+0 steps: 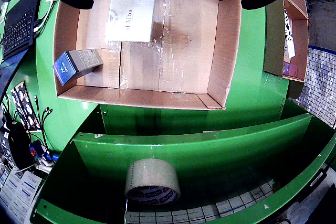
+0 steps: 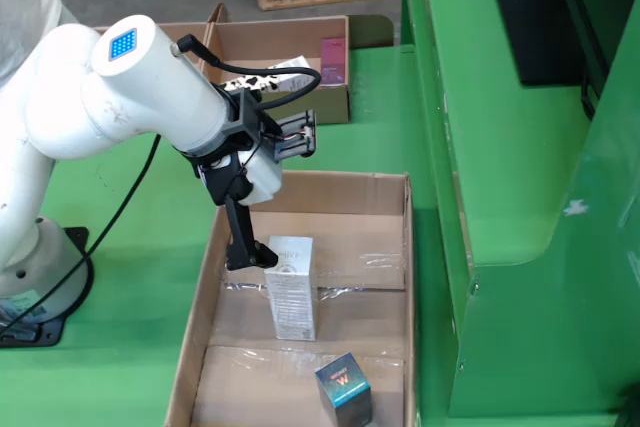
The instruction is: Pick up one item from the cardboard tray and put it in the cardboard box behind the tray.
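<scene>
The pincer [image 2: 250, 257] hangs wide, holding nothing, its fingertips still well above the white box [image 2: 291, 287] standing in the cardboard tray [image 2: 392, 277]. I judge this the approach step. Next it must lower and close on this item. The cardboard box [image 2: 280, 47] waits well beyond.

On the tall white box [image 1: 130, 20] standing in the cardboard tray [image 1: 226, 51], gripper view: sideways dark lettering, roughly "d'Alba", first letters unclear. On the blue end of the small dark carton [image 1: 77, 64] at the tray's left wall: a white "M"-like mark. In the fixed view, on the same carton [image 2: 344, 389]: a reddish "W"-shaped logo on the top face. Print around the tape roll [image 1: 152, 182] too blurred to read. Blue dotted square on the arm's joint cap [image 2: 123, 44], no letters
</scene>
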